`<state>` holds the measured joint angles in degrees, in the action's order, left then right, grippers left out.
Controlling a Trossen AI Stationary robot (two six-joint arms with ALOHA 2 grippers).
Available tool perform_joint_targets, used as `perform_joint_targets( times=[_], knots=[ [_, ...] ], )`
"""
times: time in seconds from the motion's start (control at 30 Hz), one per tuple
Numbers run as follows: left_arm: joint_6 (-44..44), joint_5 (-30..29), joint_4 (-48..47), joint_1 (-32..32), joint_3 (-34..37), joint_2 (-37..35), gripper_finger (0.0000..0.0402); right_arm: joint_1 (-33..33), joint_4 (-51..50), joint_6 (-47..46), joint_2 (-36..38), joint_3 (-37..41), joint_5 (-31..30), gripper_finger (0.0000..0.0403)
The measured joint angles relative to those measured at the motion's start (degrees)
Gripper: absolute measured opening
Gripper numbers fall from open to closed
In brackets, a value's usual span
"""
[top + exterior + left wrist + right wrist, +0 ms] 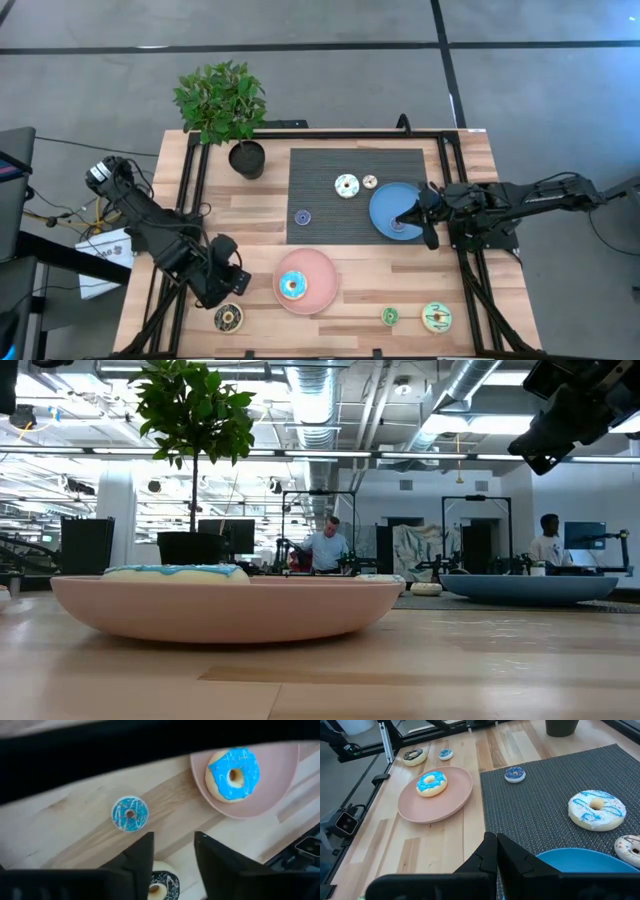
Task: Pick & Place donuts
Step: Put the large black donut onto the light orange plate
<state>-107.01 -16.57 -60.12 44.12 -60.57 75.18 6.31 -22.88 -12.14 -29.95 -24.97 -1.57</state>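
Observation:
My left gripper (228,290) (173,855) is open above the table's near left part. The dark brown donut (229,318) (162,887) lies flat on the wood and shows between its fingers. A tiny blue donut (130,813) lies beside it. A blue-frosted donut (293,286) (233,773) rests on the pink plate (322,272). My right gripper (407,216) (495,852) is shut and raised over the blue plate (385,200), where a tiny ring (398,227) lies. On the mat are a white donut (347,185) (596,810), a tiny cream one (370,181) and a tiny blue-purple one (303,215).
A potted plant (240,130) stands at the mat's far left corner. A tiny green donut (390,316) and a green-yellow donut (436,317) lie near the table's near right edge. Black frame rails run along both sides. Bare wood shows between the pink plate and these donuts.

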Motion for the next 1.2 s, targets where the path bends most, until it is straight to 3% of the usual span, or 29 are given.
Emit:
perform_joint_targets(
  times=[0.17, 0.33, 0.57, 0.77, 1.0, 1.2],
  knots=[
    [0.8, 1.3, 0.5, 0.0, 2.9, -0.1, 0.0184, 0.0, 0.0, 0.0, 0.0, 0.0, 0.0, 0.0],
    [-1.1, 8.8, 2.8, 0.0, 8.1, 0.0, 0.02, 0.0, 0.0, 0.1, 0.0, 0.0, 0.0, 0.0],
    [1.4, 11.8, 13.0, 0.1, 11.1, 0.0, 0.02, 0.0, 0.0, 0.2, 0.0, 0.0, 0.0, 0.0],
    [3.7, 13.8, 14.9, 1.4, 11.2, 0.0, 0.0191, 0.0, 0.0, 0.2, 0.0, 0.0, 0.0, 0.0],
    [2.8, 13.5, 15.4, 3.2, 11.2, 0.0, 0.0176, 0.0, 0.0, 0.2, 0.0, 0.0, 0.0, 0.0],
    [-3.2, 9.5, 20.5, 4.8, 11.2, 0.0, 0.0162, 0.0, 0.0, 0.1, 0.0, 0.0, 0.0, 0.0]
  ],
)
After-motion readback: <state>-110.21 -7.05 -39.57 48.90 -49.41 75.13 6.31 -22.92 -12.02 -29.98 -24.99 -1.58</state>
